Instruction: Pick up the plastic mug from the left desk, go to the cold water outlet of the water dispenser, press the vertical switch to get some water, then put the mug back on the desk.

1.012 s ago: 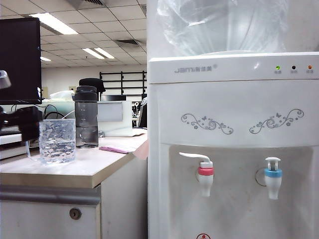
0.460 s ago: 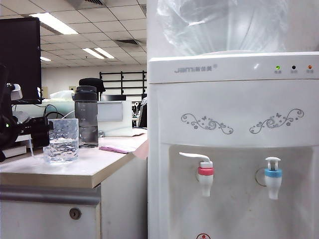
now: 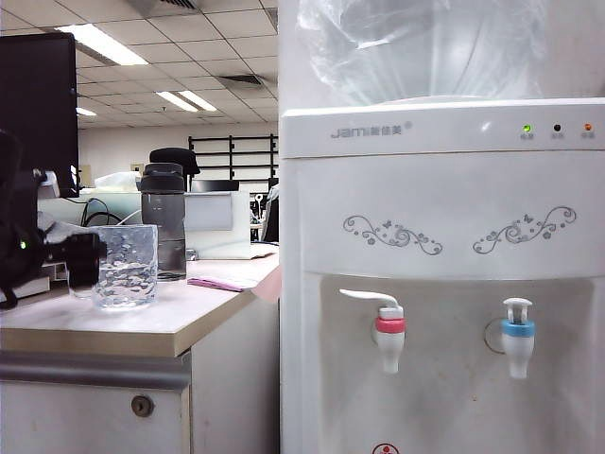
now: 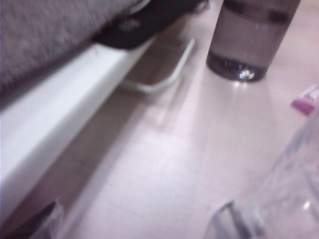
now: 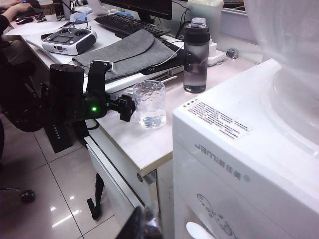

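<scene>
We've got the left hand (image 5: pixel 130 107) wide open, empty, just left of the plastic mug (image 3: pixel 126 266) on the pale table (image 3: pixel 142 326); office ceiling lights (image 3: pixel 99 43) beyond. Right hand (image 5: pixel 142 224): closed, empty.

Clear, dimpled plastic mug (image 3: pixel 126 266) on the pale beige left desk (image 3: pixel 142 322); smoky-grey bottle (image 3: pixel 164 222) (dark cap).

My open left gripper (image 5: pixel 130 106) has pushed further over the pale beige desk (image 3: pixel 180 317), and the clear dimpled plastic mug (image 3: pixel 126 266) has slid rightward toward the smoky-grey bottle (image 3: pixel 164 221).
</scene>
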You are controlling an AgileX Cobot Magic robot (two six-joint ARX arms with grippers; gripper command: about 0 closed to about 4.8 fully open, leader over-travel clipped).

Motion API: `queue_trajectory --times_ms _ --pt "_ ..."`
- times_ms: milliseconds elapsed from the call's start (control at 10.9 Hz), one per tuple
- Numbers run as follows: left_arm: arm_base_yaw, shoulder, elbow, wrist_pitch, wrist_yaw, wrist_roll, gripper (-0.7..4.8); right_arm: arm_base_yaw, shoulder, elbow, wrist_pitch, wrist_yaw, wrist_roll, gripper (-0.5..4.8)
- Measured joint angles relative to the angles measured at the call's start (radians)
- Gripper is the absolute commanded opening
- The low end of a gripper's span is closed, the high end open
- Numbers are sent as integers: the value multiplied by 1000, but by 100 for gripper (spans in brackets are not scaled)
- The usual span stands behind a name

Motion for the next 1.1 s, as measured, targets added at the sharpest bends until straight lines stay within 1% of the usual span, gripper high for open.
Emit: queue_trajectory --times_ms 184,276,552,644,736,1104 --pt "0 24 2 24 1 0 419 0 0 0 0 0 0 -1" --pt "0 32 9 27 2 0 273 0 0 0 -1 0 0 -1" --pt "0 32 13 39 4 0 267 0 0 0 -6 1 0 -1" --pt "0 32 14 63 45 20 22 0 0 0 -24 6 0 -1" --pt "0 32 14 76 64 22 -6 0 0 0 -30 6 0 -1" --pt "-1 33 14 80 74 21 -6 0 0 0 -32 6 0 -1"
